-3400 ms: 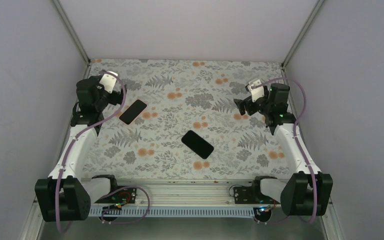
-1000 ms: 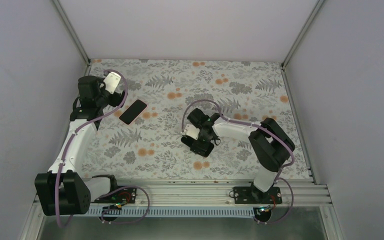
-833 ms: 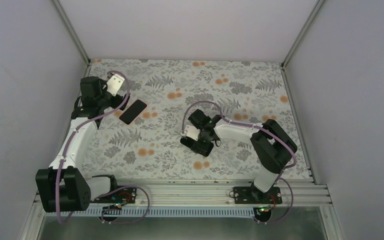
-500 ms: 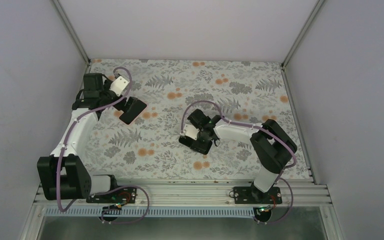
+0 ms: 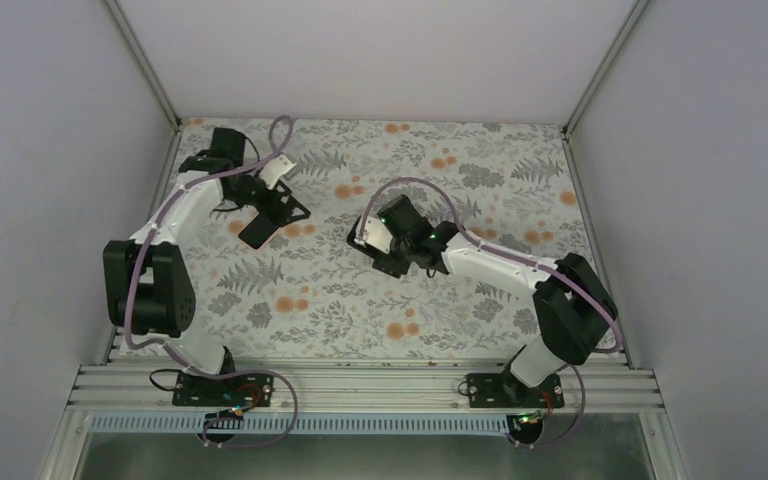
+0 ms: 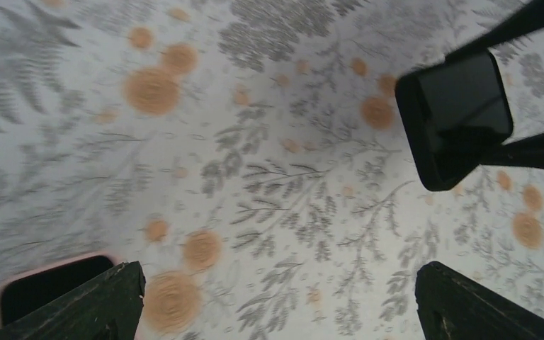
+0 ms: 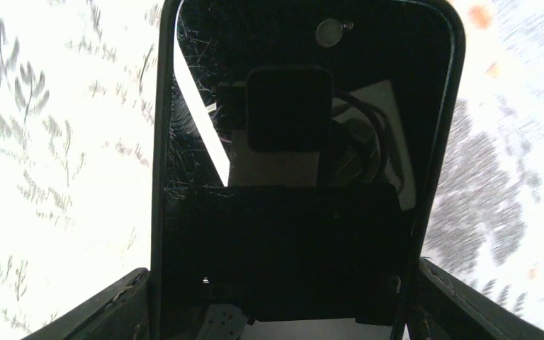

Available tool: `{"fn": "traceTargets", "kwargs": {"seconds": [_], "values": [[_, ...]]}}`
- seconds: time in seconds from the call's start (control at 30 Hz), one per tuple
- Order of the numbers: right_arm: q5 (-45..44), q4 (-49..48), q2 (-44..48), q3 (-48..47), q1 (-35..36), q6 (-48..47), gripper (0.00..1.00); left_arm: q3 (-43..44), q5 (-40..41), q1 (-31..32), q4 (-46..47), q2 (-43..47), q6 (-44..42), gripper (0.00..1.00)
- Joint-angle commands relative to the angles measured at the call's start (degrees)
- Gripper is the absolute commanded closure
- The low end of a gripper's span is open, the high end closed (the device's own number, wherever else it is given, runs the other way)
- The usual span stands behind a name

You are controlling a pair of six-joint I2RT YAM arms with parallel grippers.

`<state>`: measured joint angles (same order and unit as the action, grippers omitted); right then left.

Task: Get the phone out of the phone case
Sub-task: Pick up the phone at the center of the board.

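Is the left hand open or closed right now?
Open. On the left hand the fingers stand wide apart in its wrist view, only floral tablecloth between them, gripping nothing.

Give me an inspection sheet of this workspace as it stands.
Surface: floral mat, lying flat.
Job's things: black phone clamped by its sides; pink-rimmed phone lying on the mat.
Clutter: nothing seen.
Grippers: left gripper open, empty, above the pink-rimmed phone; right gripper shut on the black phone.
Cables: lilac cables loop along both arms.
Surroundings: grey walls; metal rail at the near edge.
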<state>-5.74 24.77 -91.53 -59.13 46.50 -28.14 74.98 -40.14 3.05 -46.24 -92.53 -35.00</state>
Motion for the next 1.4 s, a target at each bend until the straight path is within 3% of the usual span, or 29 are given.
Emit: {"fn": "traceTargets", "kwargs": {"seconds": [0.0, 0.67, 0.8, 1.07, 1.37], "values": [[-2.1, -7.0, 2.6, -4.3, 0.4, -1.8, 0.44, 2.4, -3.3, 3.4, -4.9, -3.8, 1.5, 0.06], [-2.5, -11.3, -3.1, -12.7, 2.3, -1.9, 0.44, 17.8, -21.7, 5.6, -23.9, -19.7, -5.7, 0.09], [-3.7, -12.1, -3.2, -13.4, 2.5, -1.9, 0.44, 20.3, -24.0, 5.6, -28.0, -22.7, -7.7, 0.18], [-3.7, -10.4, -3.3, -14.8, 3.3, -2.9, 0.44, 22.6, -27.6, 5.5, -31.3, -23.8, -9.0, 0.25], [-4.1, -10.5, -6.0, -16.7, 3.5, -3.1, 0.44, 22.1, -29.6, 5.5, -31.5, -23.0, -8.9, 0.38]]}}
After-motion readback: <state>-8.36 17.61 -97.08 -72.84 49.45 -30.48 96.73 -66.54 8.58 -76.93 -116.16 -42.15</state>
